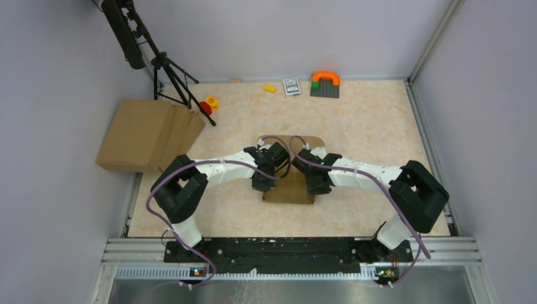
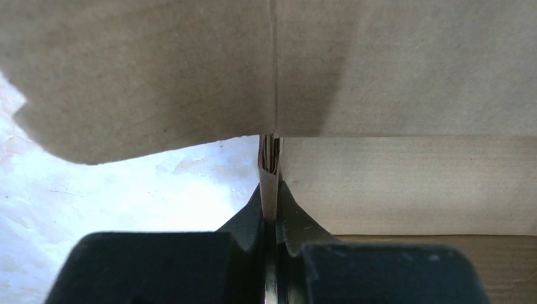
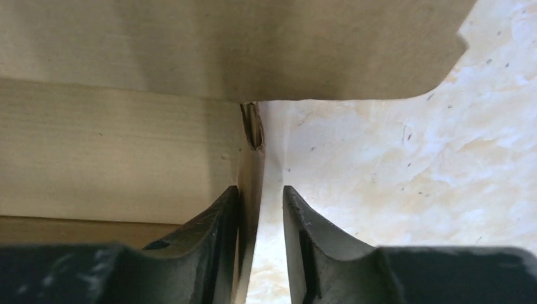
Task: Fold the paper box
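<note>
The paper box (image 1: 289,192) is brown cardboard and lies at the table's middle between my two grippers, with a rounded flap at its far end. My left gripper (image 1: 264,180) is at its left side wall. In the left wrist view the gripper (image 2: 271,187) is shut on the thin upright wall of the box (image 2: 392,183), and a big flap fills the top. My right gripper (image 1: 316,182) is at the right side wall. In the right wrist view it (image 3: 261,191) straddles the wall of the box (image 3: 114,145) with its jaws apart; only the left finger (image 3: 221,218) touches the wall.
A pile of flat brown cardboard (image 1: 149,134) lies at the back left beside a black tripod (image 1: 171,69). Small red and yellow pieces (image 1: 208,104), a yellow brick (image 1: 270,88), a small card box (image 1: 291,85) and a grey plate with an orange arch (image 1: 325,83) sit along the back edge.
</note>
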`<state>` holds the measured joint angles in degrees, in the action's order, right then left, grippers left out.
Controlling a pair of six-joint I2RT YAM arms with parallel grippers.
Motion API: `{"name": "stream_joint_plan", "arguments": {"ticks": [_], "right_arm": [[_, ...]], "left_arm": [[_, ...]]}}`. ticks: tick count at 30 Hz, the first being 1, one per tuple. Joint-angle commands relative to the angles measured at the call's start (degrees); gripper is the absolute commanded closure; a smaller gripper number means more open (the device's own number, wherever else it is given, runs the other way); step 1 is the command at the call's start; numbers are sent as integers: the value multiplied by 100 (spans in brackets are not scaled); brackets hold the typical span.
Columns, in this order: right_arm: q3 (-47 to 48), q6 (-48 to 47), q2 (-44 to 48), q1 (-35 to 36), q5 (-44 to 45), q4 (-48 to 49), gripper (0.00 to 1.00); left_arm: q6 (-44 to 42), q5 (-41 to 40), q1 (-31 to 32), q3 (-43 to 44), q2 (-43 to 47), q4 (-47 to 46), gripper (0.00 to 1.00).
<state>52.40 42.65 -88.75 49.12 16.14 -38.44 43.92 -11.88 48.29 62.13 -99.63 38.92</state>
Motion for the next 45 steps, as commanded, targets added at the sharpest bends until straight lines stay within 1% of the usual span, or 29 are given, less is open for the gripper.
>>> {"name": "stream_joint_plan", "arguments": {"ticks": [1,4,5,7,10,11,12,15,16,17,19,22,23,25,26,27,30,33,36,39,40,43,45], "right_arm": [[356,-19,-292,183,761,-353,74],[357,-49,-336,245,907,-450,94],[365,-47,-336,257,996,-486,98],[373,-86,-349,267,1076,-531,100],[376,-76,-350,269,1171,-567,100],[375,-67,-341,274,1200,-571,97],[376,-57,-307,273,1232,-557,88],[313,-38,-44,268,1288,-439,76],[296,-38,63,270,1315,-408,71],[287,-24,183,263,1347,-380,68],[264,-29,432,256,1436,-344,67],[48,-107,1027,263,1436,-7,60],[-75,-160,1254,252,1360,174,56],[-317,-362,1662,210,965,658,44],[-349,-401,1757,157,814,728,41],[-342,-416,1793,128,716,744,41],[-205,-526,1711,125,670,665,41],[-108,-623,1609,124,627,649,44],[-54,-677,1477,124,580,590,44],[47,-713,1184,147,579,468,44],[112,-710,1041,159,605,386,46],[412,-626,551,244,792,16,56],[611,-529,220,318,997,-198,68]], "left_arm": [[194,-260,31,35,53,251,100],[270,-305,40,-63,222,148,100],[273,-312,44,-88,274,117,100],[291,-318,40,-112,349,78,100],[323,-319,53,-146,439,47,100],[345,-334,57,-162,486,30,100],[362,-349,65,-184,524,22,100],[448,-472,94,-275,723,-25,100],[496,-555,111,-337,841,-57,100],[540,-613,125,-403,971,-100,100],[628,-680,135,-557,1239,-205,100],[689,-696,149,-731,1520,-300,100],[703,-711,158,-763,1572,-320,100],[711,-745,179,-804,1621,-310,100],[718,-780,192,-814,1630,-294,100],[733,-819,203,-823,1640,-278,100],[791,-887,232,-817,1653,-242,100],[806,-927,259,-783,1670,-234,100],[781,-929,260,-760,1663,-226,100],[758,-913,265,-712,1578,-190,100],[751,-902,266,-691,1542,-167,100],[727,-891,268,-598,1416,-82,100],[717,-903,268,-514,1342,-3,100]]}}
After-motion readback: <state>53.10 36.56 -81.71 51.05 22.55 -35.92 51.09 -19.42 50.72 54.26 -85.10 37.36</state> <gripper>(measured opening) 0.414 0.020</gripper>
